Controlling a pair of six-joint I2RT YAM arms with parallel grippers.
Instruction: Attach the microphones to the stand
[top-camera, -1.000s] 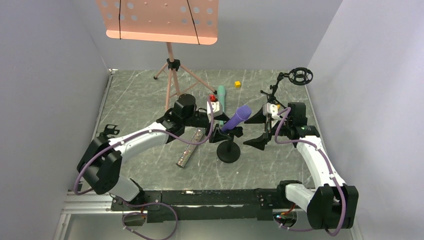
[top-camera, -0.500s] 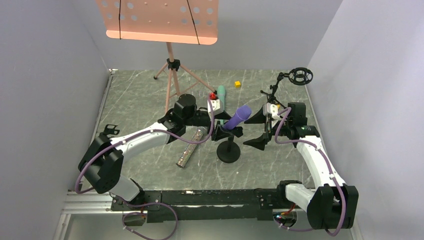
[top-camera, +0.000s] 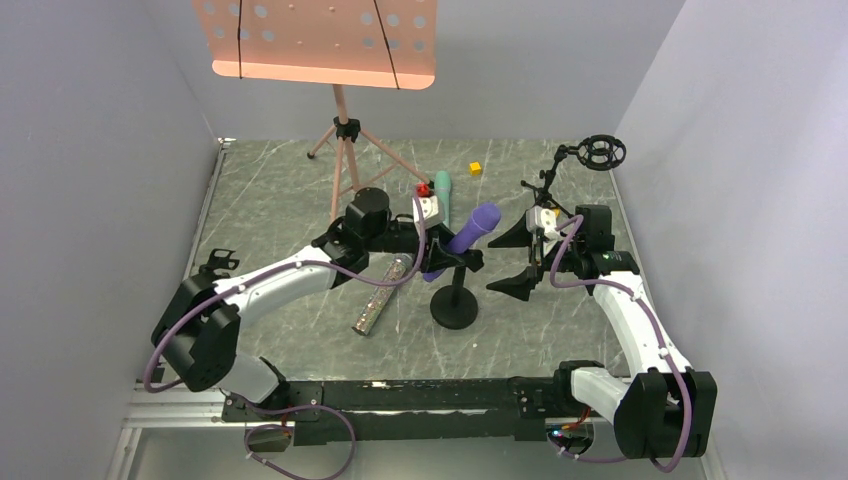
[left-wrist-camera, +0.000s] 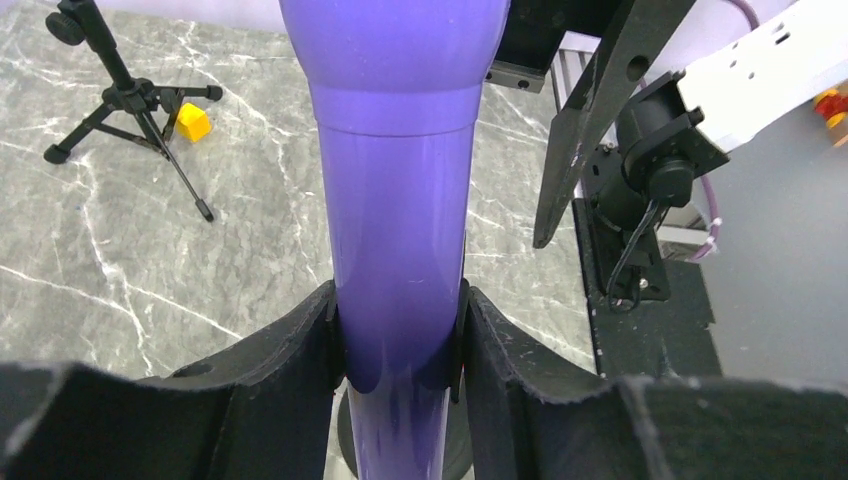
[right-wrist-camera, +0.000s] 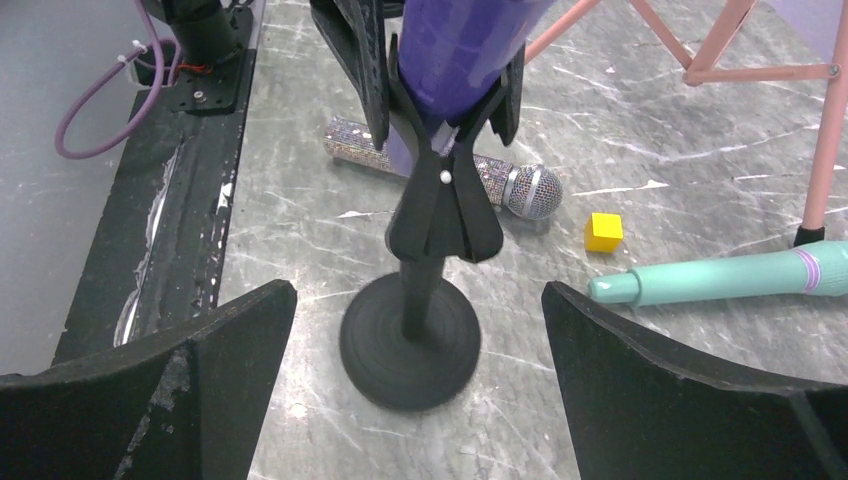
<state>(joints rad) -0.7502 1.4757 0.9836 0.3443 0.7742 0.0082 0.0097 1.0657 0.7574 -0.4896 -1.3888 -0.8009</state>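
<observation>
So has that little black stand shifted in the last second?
Yes, slightly: the black stand has slid left at its base, nearer the glittery microphone, which stayed put.

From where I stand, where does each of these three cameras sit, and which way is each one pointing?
Top camera: high behind the left arm and right arm, both fully visible, looking down at the table.
Left wrist camera: on the left arm, looking along the left fingers, shut on the purple microphone.
Right wrist camera: on the right arm, looking between the open right fingers at the stand.
Shared: both wrist views show the purple microphone.
</observation>
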